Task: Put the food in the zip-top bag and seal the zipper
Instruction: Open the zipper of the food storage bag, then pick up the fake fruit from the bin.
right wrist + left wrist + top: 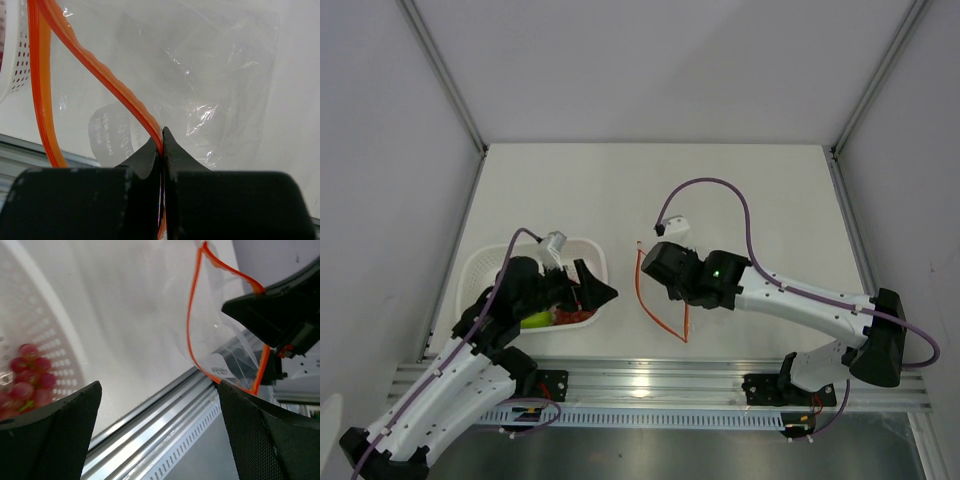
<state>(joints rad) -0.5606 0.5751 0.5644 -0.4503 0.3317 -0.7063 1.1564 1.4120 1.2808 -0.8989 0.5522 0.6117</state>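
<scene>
The clear zip-top bag (215, 85) lies on the table with its mouth held open. Its orange-red zipper (655, 310) curves in two strips (100, 70). My right gripper (161, 145) is shut on one zipper strip and holds that lip up; it also shows in the top view (648, 265). My left gripper (160, 435) is open and empty, above the white basket's right edge (595, 290), facing the bag's mouth (192, 315). Red grapes (27, 377) and a green apple (535, 320) lie in the basket. The mango and peach are hidden.
The white perforated basket (480, 262) stands at the near left, beside the bag; its wall shows in the left wrist view (50, 335). An aluminium rail (660, 375) runs along the table's near edge. Side walls close in left and right.
</scene>
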